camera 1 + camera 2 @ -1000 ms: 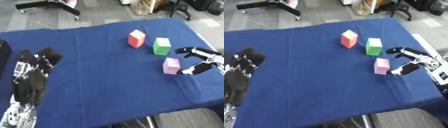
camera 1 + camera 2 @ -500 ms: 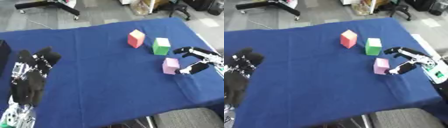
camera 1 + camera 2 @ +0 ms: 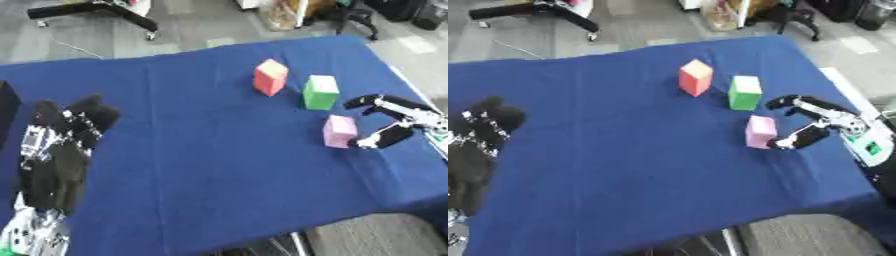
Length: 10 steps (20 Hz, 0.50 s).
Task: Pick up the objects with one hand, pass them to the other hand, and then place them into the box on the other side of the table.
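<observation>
The robot is on the pick-up step: the right hand (image 3: pixel 395 122), at the frame's right edge, has thumb and fingers spread apart around the pink block's (image 3: pixel 339 131) right side, nearer than a second ago. Next it must close on the block. The left hand (image 3: pixel 61 150) rests open at lower left.

The black box-like thing (image 3: pixel 5 107) at the blue-clothed table's (image 3: pixel 210 150) left edge is cut off, so only one corner shows. The robot's black left hand (image 3: pixel 61 145) is blurred. The black and silver right hand (image 3: pixel 820 125) sits beside the pink block (image 3: pixel 759 132); contact cannot be told.
</observation>
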Tool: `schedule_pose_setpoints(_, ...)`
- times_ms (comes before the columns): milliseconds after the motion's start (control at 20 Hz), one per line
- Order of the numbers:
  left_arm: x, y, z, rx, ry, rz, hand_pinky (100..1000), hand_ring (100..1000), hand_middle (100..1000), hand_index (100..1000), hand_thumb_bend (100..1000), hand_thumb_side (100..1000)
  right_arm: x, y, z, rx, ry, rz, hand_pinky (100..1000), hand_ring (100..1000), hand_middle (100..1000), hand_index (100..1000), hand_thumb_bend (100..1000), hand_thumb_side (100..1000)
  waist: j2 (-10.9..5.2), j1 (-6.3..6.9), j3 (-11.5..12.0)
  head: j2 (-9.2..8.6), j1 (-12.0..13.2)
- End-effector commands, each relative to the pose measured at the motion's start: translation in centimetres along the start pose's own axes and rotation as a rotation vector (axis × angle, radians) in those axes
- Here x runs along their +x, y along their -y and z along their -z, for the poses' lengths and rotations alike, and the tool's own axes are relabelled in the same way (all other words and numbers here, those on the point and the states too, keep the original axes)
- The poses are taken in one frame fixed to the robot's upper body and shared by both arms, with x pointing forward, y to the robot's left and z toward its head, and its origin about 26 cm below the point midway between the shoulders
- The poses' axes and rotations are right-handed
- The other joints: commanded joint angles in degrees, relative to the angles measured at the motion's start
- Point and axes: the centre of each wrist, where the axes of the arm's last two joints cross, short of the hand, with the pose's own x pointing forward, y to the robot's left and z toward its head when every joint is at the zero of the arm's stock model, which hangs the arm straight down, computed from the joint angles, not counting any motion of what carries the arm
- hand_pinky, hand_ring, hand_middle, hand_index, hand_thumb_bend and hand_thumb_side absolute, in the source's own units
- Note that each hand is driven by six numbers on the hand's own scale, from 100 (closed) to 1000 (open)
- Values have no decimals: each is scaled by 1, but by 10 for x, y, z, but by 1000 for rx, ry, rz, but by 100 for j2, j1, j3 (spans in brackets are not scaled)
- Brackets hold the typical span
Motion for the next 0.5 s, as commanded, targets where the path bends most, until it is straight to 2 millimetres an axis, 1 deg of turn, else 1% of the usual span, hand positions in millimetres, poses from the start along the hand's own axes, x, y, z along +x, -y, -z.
schedule_pose_setpoints(50, 6, 2, 2, -11, 24, -1, 945, 783, 667, 835, 356, 935, -1, 15, -3, -16, -14, -32, 852, 942, 832, 880, 513, 218, -72, -12, 2, -17, -30)
schedule_pose_setpoints(500, 6, 2, 3, -12, 24, -2, 945, 782, 667, 835, 356, 936, -9, 13, 0, -15, -43, -28, 849, 940, 818, 847, 503, 215, -69, -4, 5, -17, -59)
